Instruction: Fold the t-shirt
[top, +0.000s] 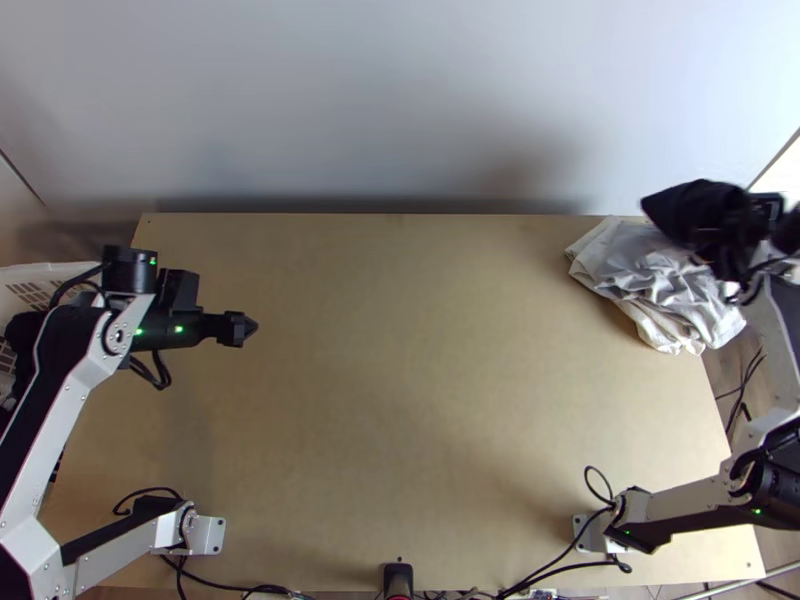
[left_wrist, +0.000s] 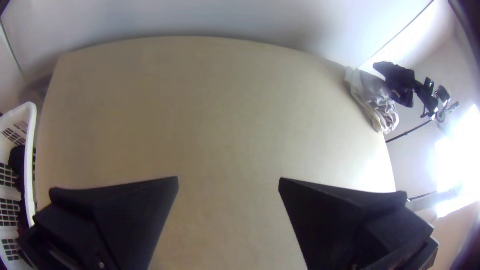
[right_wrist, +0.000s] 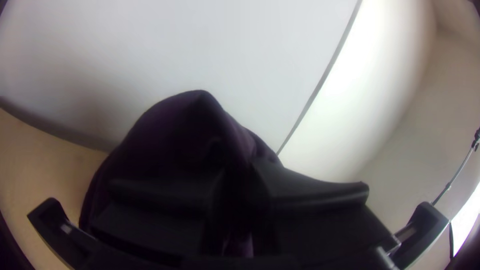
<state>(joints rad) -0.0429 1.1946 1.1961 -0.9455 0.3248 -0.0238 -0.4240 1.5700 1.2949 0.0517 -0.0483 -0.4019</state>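
Observation:
In the top view, a bunched dark cloth (top: 692, 207) is held over the table's far right corner by my right gripper (top: 742, 232). The right wrist view has the right gripper (right_wrist: 239, 175) shut on this dark purple cloth (right_wrist: 170, 130), which bulges up beyond the fingers; the gripped part cannot be identified. Over the left part of the table is my left gripper (top: 250, 328), away from the cloths. Wide apart, with bare table between them, stand the fingers of the left gripper (left_wrist: 229, 182) in the left wrist view.
A crumpled pile of white cloth (top: 655, 280) lies at the table's far right corner, under the dark cloth. A white basket (left_wrist: 31, 150) with dark cloth inside stands beside the table's left edge. Cables (top: 560, 555) run along the near edge.

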